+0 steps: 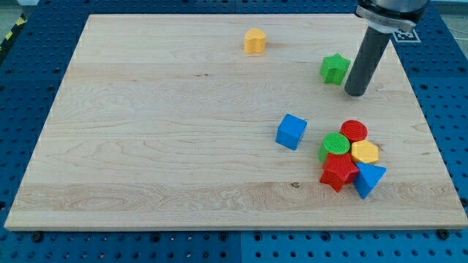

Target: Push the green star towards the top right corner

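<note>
The board (168,131) is pale wood with fine grain lines, on a blue pegboard table (29,73) dotted with holes. My tip (356,92) is dark grey. The star (335,68) is green, the cube (291,131) blue, and the lone block (254,41) yellow.

My tip (357,93) low on the board, rod upright.

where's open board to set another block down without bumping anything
The view's whole left half is bare, from the board edge to the yellow block and blue cube. Crowded: the lower-right cluster around the red cylinder, and up top where my tip stands beside the green star.
</note>
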Controlling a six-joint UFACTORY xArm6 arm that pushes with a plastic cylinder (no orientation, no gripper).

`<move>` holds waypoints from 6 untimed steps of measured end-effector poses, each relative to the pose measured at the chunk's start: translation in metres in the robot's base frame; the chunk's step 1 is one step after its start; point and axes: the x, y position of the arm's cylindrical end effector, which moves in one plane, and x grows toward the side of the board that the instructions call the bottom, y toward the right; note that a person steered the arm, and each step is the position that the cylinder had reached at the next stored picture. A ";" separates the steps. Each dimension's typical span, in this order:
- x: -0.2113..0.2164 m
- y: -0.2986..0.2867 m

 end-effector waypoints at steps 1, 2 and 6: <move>-0.012 -0.024; -0.052 -0.023; -0.128 -0.009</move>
